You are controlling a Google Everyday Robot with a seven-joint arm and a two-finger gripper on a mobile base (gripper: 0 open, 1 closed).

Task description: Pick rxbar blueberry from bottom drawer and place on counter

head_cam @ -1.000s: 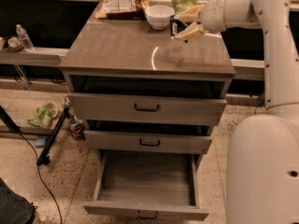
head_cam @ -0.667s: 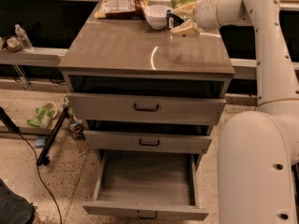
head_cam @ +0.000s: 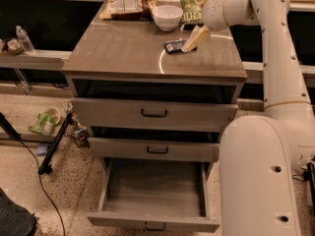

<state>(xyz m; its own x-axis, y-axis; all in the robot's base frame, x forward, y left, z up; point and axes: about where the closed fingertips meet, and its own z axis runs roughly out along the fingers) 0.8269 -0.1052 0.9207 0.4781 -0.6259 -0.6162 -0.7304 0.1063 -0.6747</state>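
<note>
The rxbar blueberry (head_cam: pixel 173 45), a small dark flat bar, lies on the counter (head_cam: pixel 123 55) near its back right. My gripper (head_cam: pixel 193 39) hangs over the counter at the bar's right end, well above it. The bottom drawer (head_cam: pixel 152 193) is pulled fully open and its tray shows nothing inside. The white arm reaches in from the right side of the view.
A white bowl (head_cam: pixel 167 16), a green chip bag (head_cam: pixel 189 8) and a tan-and-white snack bag (head_cam: pixel 125 4) stand along the counter's back edge. The two upper drawers are slightly ajar. A black stand leg (head_cam: pixel 56 144) and a cable lie on the floor at the left.
The gripper has opened above the counter. The dark bar, held in the gripper before, now lies on the counter below it.
</note>
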